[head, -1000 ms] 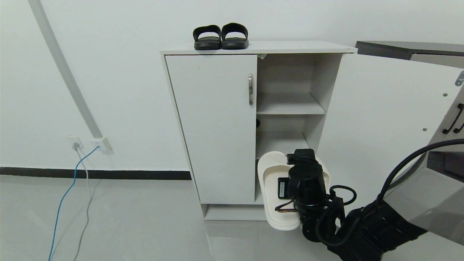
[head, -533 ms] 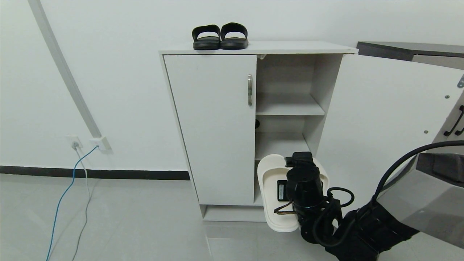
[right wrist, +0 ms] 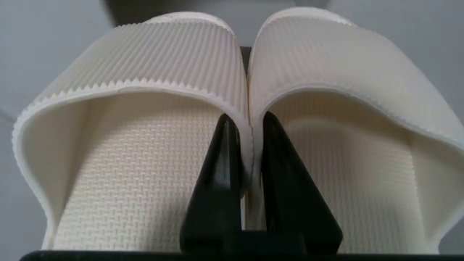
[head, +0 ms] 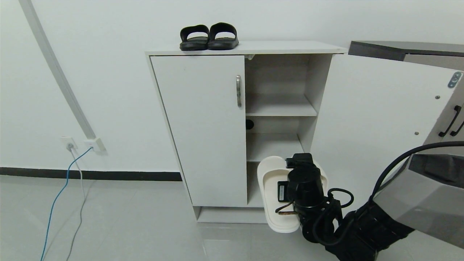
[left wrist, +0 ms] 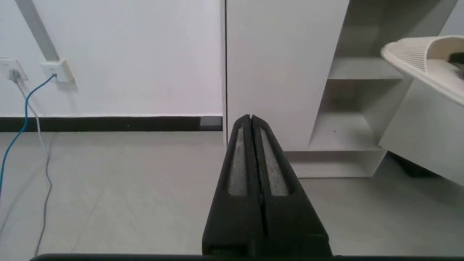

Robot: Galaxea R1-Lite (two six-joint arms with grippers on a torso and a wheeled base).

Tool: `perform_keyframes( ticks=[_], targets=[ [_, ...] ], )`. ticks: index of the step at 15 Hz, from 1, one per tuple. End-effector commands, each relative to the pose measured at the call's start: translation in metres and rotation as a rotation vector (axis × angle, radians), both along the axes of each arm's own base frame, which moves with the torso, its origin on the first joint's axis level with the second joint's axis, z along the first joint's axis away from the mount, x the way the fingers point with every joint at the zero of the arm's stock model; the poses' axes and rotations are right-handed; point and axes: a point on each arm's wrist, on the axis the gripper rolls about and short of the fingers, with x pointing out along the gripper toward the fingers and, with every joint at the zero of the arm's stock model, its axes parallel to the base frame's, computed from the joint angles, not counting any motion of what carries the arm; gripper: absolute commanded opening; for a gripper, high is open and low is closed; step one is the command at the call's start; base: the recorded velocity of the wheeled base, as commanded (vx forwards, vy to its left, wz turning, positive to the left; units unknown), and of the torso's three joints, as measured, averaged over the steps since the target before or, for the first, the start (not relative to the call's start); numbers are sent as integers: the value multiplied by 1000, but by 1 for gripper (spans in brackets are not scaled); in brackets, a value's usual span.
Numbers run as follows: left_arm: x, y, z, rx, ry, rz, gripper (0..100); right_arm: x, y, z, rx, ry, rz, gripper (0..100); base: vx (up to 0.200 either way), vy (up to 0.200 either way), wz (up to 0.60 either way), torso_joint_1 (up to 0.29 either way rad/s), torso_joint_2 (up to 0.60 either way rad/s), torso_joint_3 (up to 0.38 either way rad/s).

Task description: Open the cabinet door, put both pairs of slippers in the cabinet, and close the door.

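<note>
A white cabinet (head: 203, 127) stands against the wall, its right door (head: 373, 119) swung open and its left door shut. Black slippers (head: 209, 36) sit on its top. My right gripper (right wrist: 246, 156) is shut on the inner straps of a pair of white slippers (head: 272, 192), one finger inside each slipper (right wrist: 130, 145), held in front of the open lower compartment (head: 273, 146). The white slippers (left wrist: 428, 58) also show at the edge of the left wrist view. My left gripper (left wrist: 251, 156) is shut on nothing, low over the floor, pointing at the cabinet (left wrist: 290, 65).
Shelves (head: 277, 107) inside the open half are bare. A blue cable (head: 58, 195) and a grey one run from wall sockets (head: 81, 144) down the floor at left. A grey cabinet with black handles (head: 449, 123) stands behind the open door.
The head camera has shifted, so the cabinet sits further left in the picture. The right gripper still holds the white slippers before the lower compartment, barely moved.
</note>
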Motion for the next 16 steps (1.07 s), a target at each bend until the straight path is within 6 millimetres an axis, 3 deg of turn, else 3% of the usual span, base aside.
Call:
perform_keyframes(
  ticks=[1,4,9,12,16],
  targets=[
    [0,0,0,-1,2,2,0,-2,1,-9,-10,18,28,0,0,0,0,0,0,0],
    [0,0,0,0,2,1,0,2,4,-24,-18,22,30,0,0,0,0,0,0,0],
    [0,0,0,2,2,3,0,2,6,-24,-18,19,32,0,0,0,0,0,0,0],
    [0,0,0,0,2,3,0,1,6,-25,-22,22,34,0,0,-200,0,-1,-1,4],
    [0,0,0,-3,1,3,0,1,7,-25,-21,21,37,0,0,0,0,0,0,0]
  ],
)
